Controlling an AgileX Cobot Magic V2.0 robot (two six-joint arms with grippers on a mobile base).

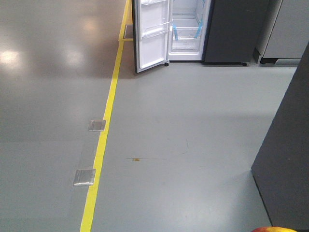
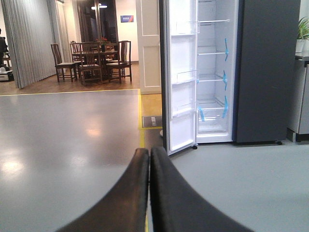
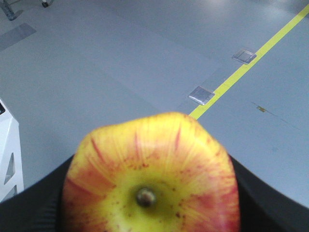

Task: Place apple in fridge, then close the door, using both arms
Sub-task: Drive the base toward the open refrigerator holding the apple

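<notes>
Your apple [image 3: 152, 164] fills the right wrist view, dimple toward the lens, pinched by the right gripper [image 3: 150, 208], whose black fingers [image 3: 273, 203] flank it. The front camera catches only the apple's top sliver, cut off at the bottom edge. The left gripper [image 2: 149, 193] points level, fingers pressed together, toward the fridge [image 2: 268, 72]. Its door [image 2: 179, 96] stands open, well apart from you.

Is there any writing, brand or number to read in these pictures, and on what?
Nothing legible.
The blue wall sign: lettering too small to read.
On the fridge and the apple: no label or brand shows.
</notes>
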